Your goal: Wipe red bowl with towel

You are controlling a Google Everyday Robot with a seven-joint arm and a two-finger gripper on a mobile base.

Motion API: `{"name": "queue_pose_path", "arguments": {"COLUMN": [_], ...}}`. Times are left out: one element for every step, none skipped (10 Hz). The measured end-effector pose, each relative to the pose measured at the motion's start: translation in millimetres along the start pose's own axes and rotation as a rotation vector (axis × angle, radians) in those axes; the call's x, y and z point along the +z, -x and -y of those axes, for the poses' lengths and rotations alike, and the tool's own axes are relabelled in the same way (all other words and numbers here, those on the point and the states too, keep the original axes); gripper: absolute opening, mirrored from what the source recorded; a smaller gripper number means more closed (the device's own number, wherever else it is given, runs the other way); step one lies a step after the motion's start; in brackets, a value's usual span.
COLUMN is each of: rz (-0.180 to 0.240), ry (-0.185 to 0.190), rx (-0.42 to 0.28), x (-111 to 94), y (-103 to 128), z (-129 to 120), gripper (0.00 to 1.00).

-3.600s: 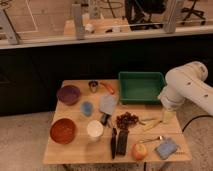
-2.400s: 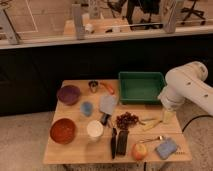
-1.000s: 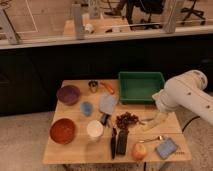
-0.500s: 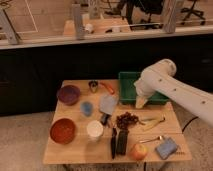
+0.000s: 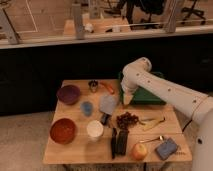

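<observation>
Cloth of plain light grey, the towel (image 5: pixel 107 104), lies flat near the middle of the wooden table (image 5: pixel 75 152), roughly square, with one corner pointing to the front. The red bowl (image 5: pixel 63 131) stands well apart from it at the front left corner of the table. It is round and shallow, reddish-orange at the rim and darker inside. Nothing lies in it, as far as I can see.

The gripper (image 5: pixel 126 101) hangs just to the right of the towel, pointing down, beside the left edge of the green tray (image 5: pixel 150 96). Its fingers are spread apart and hold nothing. The white arm (image 5: pixel 165 90) reaches in from the right and crosses over the tray.

A purple bowl (image 5: pixel 68 94) stands at the back left, a small round blue thing (image 5: pixel 86 108) between it and the towel, and a white cup (image 5: pixel 95 129) just right of the red bowl. An apple (image 5: pixel 139 150) and a blue-grey pad (image 5: pixel 166 148) lie at the front right.

Behind the table runs a dark low wall. Above it is a glass railing with grey posts, and beyond it a wooden floor with office chairs (image 5: pixel 145 7).
</observation>
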Motion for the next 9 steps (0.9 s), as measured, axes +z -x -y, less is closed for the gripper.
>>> {"name": "queue_pose_path", "arguments": {"rz": [-0.003, 0.001, 0.001, 0.0, 0.0, 0.009, 0.029, 0.049, 0.07], "ry": [-0.001, 0.0, 0.0, 0.0, -0.001, -0.009, -0.018, -0.024, -0.026], "rx": [0.002, -0.002, -0.002, -0.001, -0.001, -0.022, -0.054, -0.088, -0.136], "x": [0, 0, 0, 0, 0, -1, -2, -1, 2], "y": [-3, 1, 2, 0, 0, 4, 15, 29, 53], "z": [0, 0, 0, 0, 0, 0, 0, -2, -4], "gripper": [0.8, 0.8, 0.8, 0.8, 0.8, 0.8, 0.8, 0.8, 0.8]}}
